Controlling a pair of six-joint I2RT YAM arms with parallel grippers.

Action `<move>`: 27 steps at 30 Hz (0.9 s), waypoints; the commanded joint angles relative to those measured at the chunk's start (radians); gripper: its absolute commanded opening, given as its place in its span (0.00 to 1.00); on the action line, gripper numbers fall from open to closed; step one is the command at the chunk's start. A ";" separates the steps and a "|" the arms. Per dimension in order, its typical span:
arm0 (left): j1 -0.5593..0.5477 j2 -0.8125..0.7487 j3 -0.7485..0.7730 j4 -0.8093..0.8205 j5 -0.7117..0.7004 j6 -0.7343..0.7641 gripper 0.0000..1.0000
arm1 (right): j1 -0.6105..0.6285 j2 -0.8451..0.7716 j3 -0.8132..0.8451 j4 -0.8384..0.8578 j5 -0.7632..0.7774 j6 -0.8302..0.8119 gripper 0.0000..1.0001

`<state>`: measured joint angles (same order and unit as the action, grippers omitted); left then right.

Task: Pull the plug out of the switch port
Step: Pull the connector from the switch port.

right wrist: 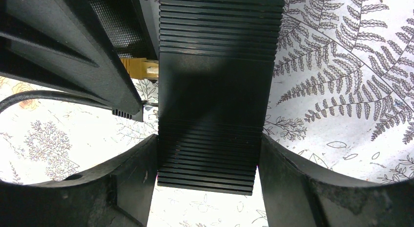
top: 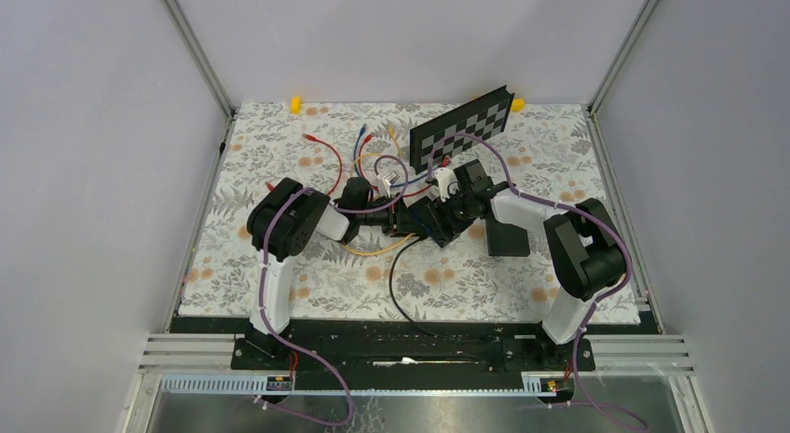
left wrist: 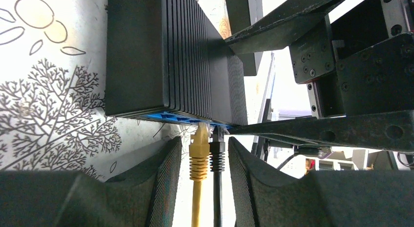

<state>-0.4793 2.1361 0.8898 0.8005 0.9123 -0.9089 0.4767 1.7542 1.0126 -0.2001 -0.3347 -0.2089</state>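
- Black and ribbed, the switch [right wrist: 210, 114] lies near the middle of the worktop [top: 307, 284]. The right tool [right wrist: 209, 139] pinches it by its two long sides, about three-quarters open.
- Two plugs sit side by side in the blue port row [left wrist: 171, 117]: a yellow plug [left wrist: 199, 154] and a black plug [left wrist: 217, 151].
- The left tool [left wrist: 202, 141] is partly open with both plugs in its gap. It holds nothing yet. There is a thin gap beside the yellow plug, and I cannot tell if the other side touches the black plug.
- Both plugs are in the gap, so a squeeze could grab the two together. Then the wrong one could come out, or both.
- The fingers [left wrist: 166, 168] sit low, on the soft sleeves behind the plugs. They could slide down the cables and not pull anything out.
- If a plug's little clip is not pressed, the plug may stay stuck. A hard tug could then drag the switch out of the right tool's hold.
- A crooked pull could bend a plug or hurt the port.
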 commanded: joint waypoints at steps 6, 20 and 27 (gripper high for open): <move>0.021 0.046 -0.003 0.099 -0.003 -0.060 0.43 | -0.005 0.040 0.007 -0.032 -0.012 -0.005 0.00; 0.031 0.079 0.008 0.128 0.008 -0.089 0.38 | -0.004 0.045 0.010 -0.036 -0.013 -0.007 0.00; 0.037 0.081 0.024 0.120 0.009 -0.090 0.40 | -0.005 0.046 0.009 -0.036 -0.013 -0.009 0.00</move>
<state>-0.4534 2.1845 0.8909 0.9108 0.9314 -1.0248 0.4767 1.7588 1.0172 -0.2005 -0.3355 -0.2108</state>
